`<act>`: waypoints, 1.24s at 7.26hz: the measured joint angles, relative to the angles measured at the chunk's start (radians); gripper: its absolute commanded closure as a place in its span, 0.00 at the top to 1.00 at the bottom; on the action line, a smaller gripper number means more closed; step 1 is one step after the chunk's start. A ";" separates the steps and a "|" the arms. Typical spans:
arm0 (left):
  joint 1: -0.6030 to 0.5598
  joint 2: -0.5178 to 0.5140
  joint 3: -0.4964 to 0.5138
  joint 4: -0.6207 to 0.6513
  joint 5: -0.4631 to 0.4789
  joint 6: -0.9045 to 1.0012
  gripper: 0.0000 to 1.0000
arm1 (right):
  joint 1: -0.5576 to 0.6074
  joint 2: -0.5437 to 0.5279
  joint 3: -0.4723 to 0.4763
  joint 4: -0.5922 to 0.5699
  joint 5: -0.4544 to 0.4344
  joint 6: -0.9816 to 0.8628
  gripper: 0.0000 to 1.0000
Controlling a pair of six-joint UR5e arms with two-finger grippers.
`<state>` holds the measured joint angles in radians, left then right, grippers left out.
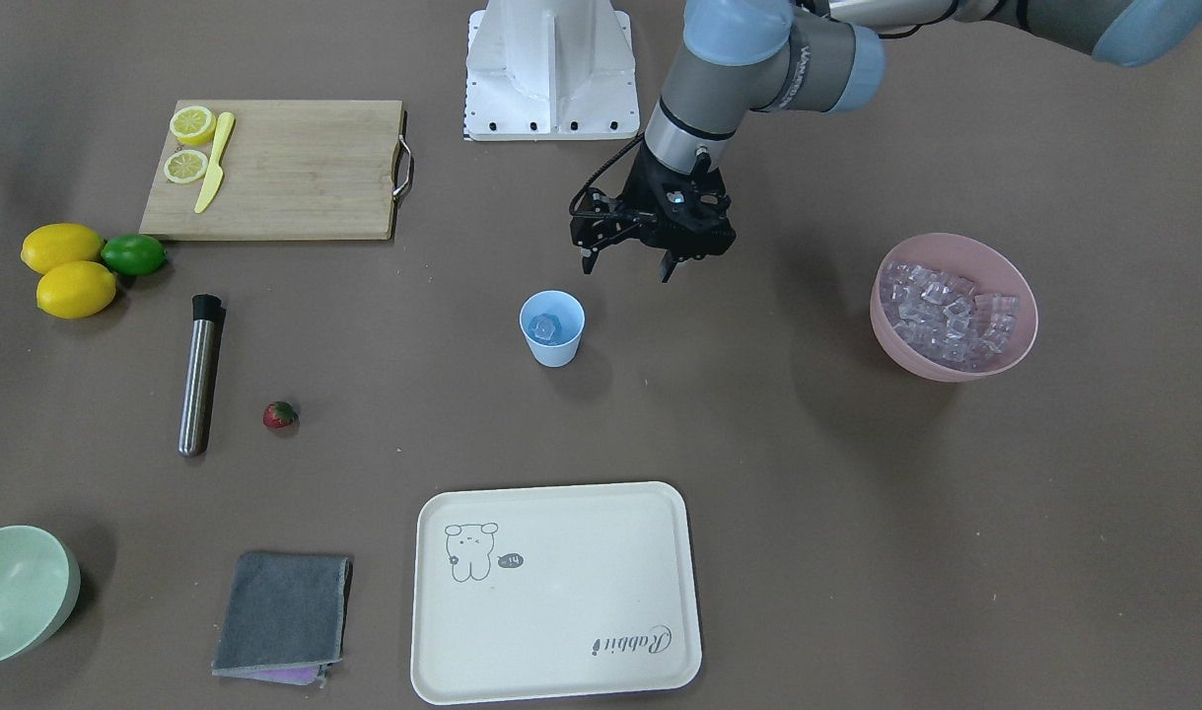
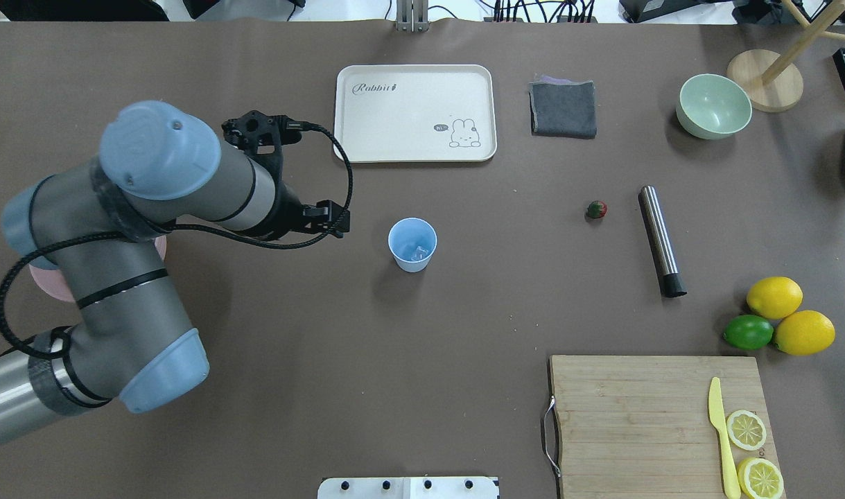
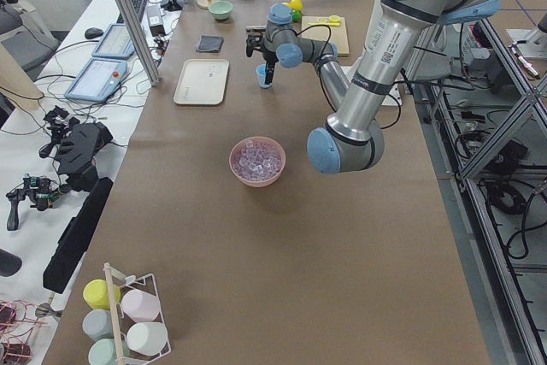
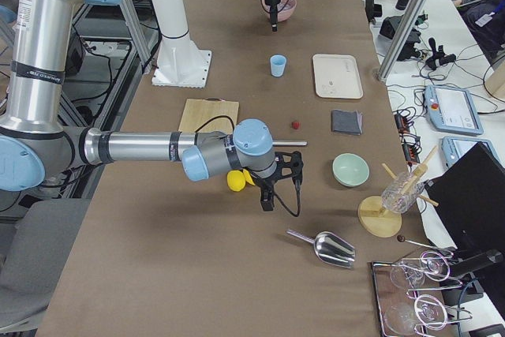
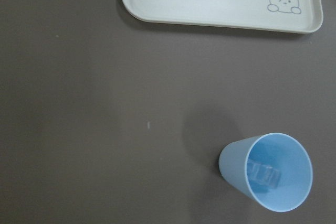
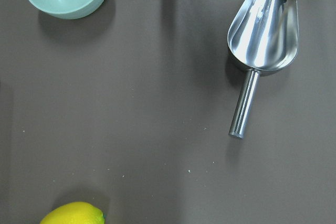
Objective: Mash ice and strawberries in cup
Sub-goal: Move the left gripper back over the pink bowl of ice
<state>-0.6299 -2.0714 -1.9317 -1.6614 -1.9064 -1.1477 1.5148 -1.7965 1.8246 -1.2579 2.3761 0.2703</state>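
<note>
The cup (image 1: 552, 330) stands upright on the brown desk (image 1: 758, 444), out in the open with nothing touching it. At its bottom sits a piece of ice (image 5: 262, 172), clear and glassy against the blue inside; I can't say from here whether it is one cube or more.

The left gripper (image 1: 628, 268) hangs above the desk just beside the cup, on the side toward the robot's base and a little toward the pink bowl (image 1: 931, 367). Its two fingers are spread wide apart with nothing between them. It is not over the cup's mouth; from the left wrist camera the cup shows off toward the lower corner.

The pink bowl is well away from the cup on the robot's left, heaped with more ice cubes (image 1: 946, 311). The strawberry (image 1: 280, 416) lies on the bare desk well apart from the cup on the opposite side from that bowl, red with its green cap, not in the cup. Just past it, farther from the cup, lies a steel muddler (image 1: 199, 375) with a black tip. On the far side of the cup from the robot is a cream tray (image 1: 561, 611) with a rabbit drawing.

The right gripper (image 4: 267, 199) is a long way from the cup, beyond the strawberry and the lemons, pointing down over bare desk near a metal scoop (image 6: 262, 40). Its fingers stand wide open.
</note>
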 measured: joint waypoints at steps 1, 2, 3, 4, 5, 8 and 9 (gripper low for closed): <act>-0.030 0.071 -0.050 0.021 -0.010 0.075 0.99 | 0.000 -0.002 0.000 0.000 0.000 -0.001 1.00; -0.067 0.139 -0.084 0.027 -0.022 0.147 0.99 | 0.000 -0.004 0.000 0.000 0.001 -0.003 1.00; -0.105 0.194 -0.099 0.026 -0.047 0.209 0.99 | 0.000 -0.008 0.001 0.001 0.000 -0.003 1.00; -0.137 0.238 -0.102 0.023 -0.076 0.251 0.99 | 0.000 -0.012 0.002 0.001 0.000 -0.005 1.00; -0.161 0.268 -0.097 0.020 -0.092 0.295 0.99 | 0.000 -0.015 0.003 0.001 -0.002 -0.008 1.00; -0.194 0.349 -0.075 -0.004 -0.103 0.479 0.99 | 0.000 -0.019 0.004 0.002 -0.003 -0.010 1.00; -0.196 0.389 -0.063 -0.053 -0.103 0.513 0.99 | 0.000 -0.020 0.004 0.002 -0.003 -0.011 1.00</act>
<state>-0.8258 -1.6822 -1.9945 -1.7147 -2.0093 -0.6344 1.5148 -1.8165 1.8285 -1.2564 2.3730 0.2596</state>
